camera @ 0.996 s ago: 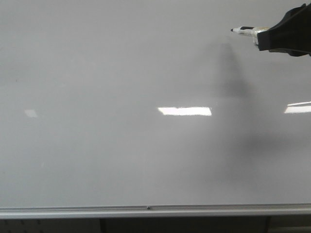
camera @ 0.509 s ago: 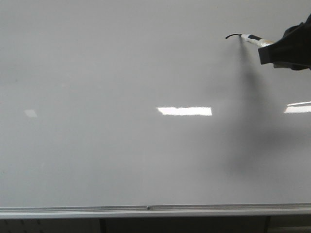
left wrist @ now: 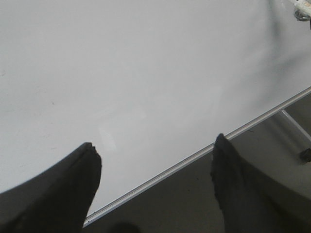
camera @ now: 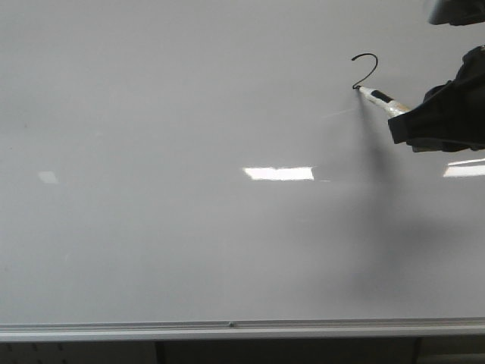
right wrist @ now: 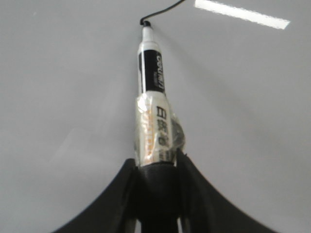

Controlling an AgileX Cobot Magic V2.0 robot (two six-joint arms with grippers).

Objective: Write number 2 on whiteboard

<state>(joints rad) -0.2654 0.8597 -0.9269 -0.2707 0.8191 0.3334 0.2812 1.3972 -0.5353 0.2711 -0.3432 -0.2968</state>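
Mid-stroke on the number 2 [camera: 365,70], near the whiteboard [camera: 189,227] far right corner: hook and diagonal drawn, flat base missing. Right tool [right wrist: 155,167] clamped on marker [right wrist: 151,97], tip touching board. Left tool [left wrist: 155,165] spread, empty. Next, probably a short sideways base stroke.

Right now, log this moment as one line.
right gripper: shut on marker | tip at stroke end | number 2: base missing | whiteboard | left gripper: open, idle
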